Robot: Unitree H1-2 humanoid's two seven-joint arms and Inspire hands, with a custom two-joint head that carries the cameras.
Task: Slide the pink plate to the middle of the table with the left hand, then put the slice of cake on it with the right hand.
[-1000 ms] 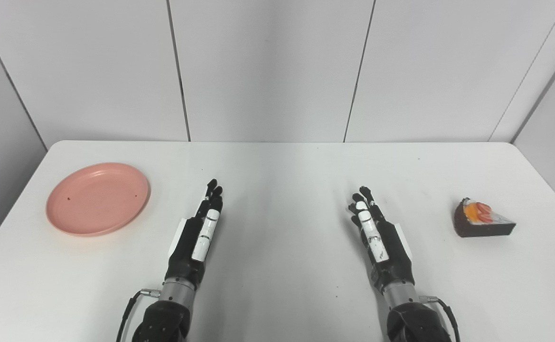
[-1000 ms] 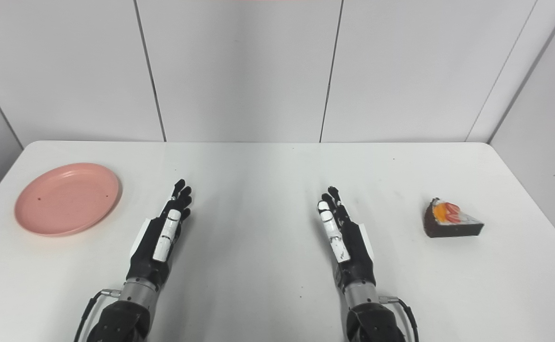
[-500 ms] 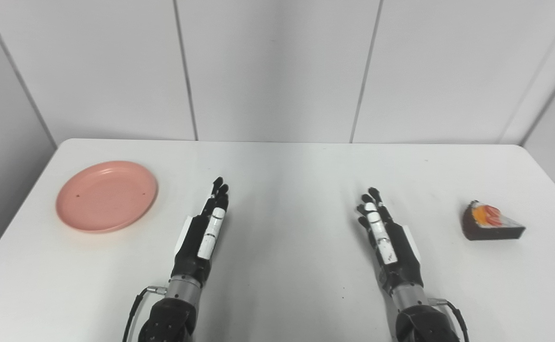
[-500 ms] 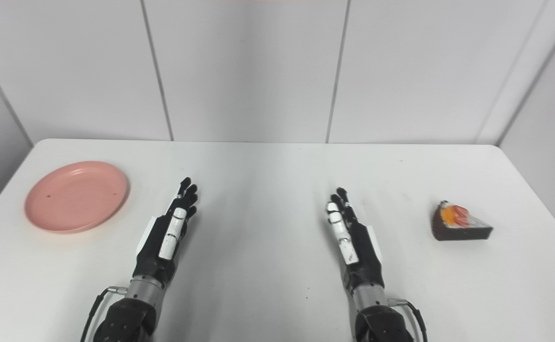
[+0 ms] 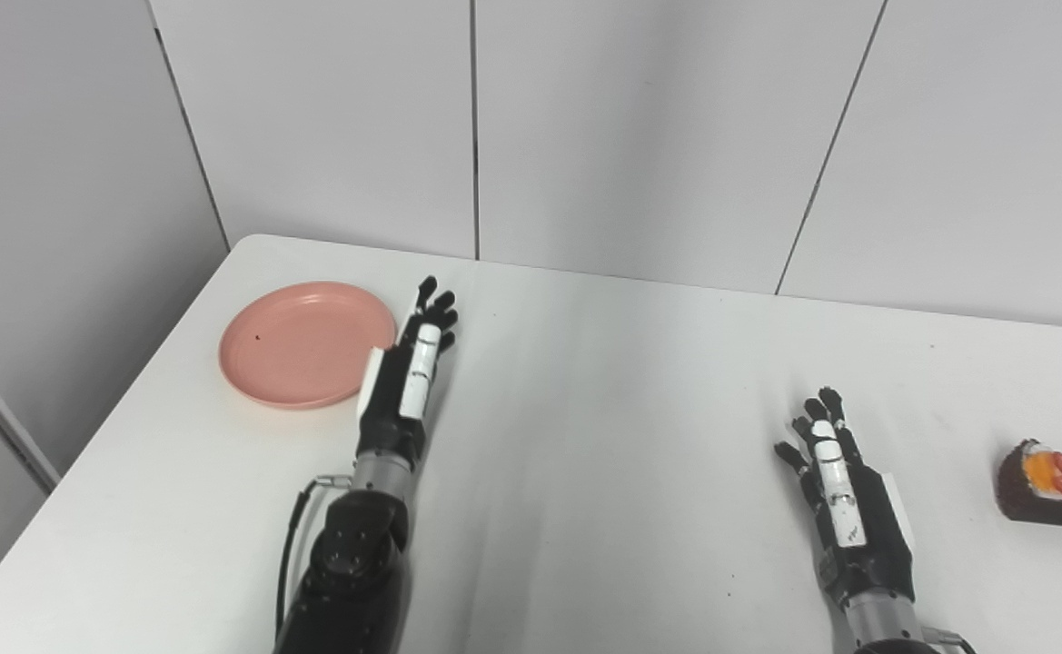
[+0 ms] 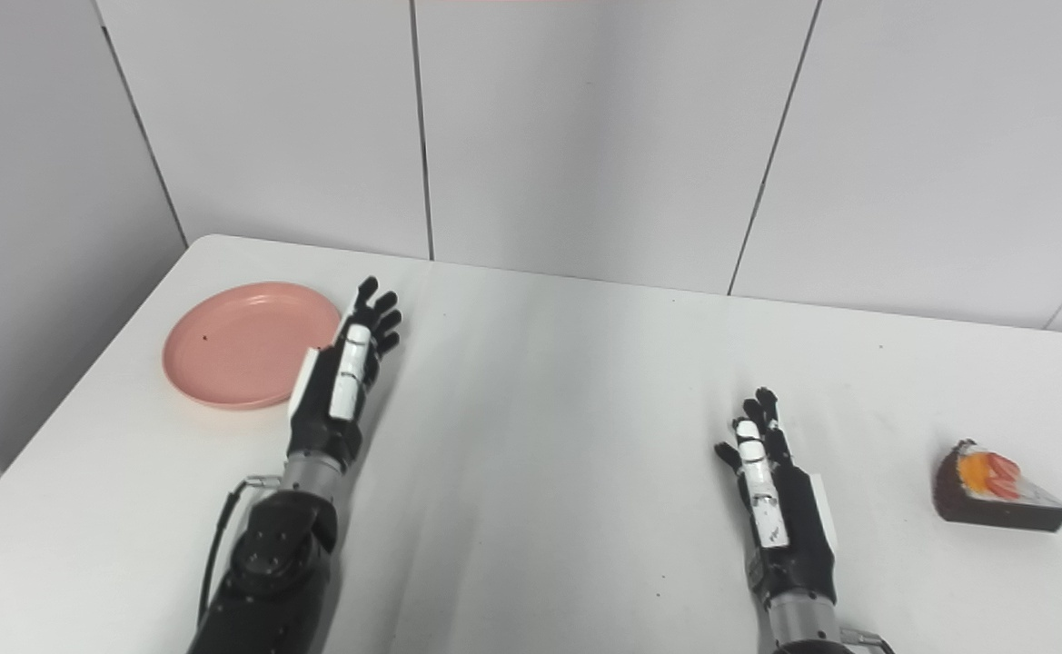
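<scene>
One plate: round pink plastic plate (image 5: 306,343) lies flat at the far left of the white desk (image 5: 603,427), far from the middle.
Left robot hand (image 5: 408,372): has reached forward since a second ago, now just beside the plate's right rim, fingers apart, holding nothing; contact unclear.
Meaning: the slide looks about to start.
Cake: dark wedge-shaped slice of cake with orange and red topping (image 6: 994,488), untouched at the right edge.
Right robot hand (image 6: 780,509): open, empty, waiting.
</scene>
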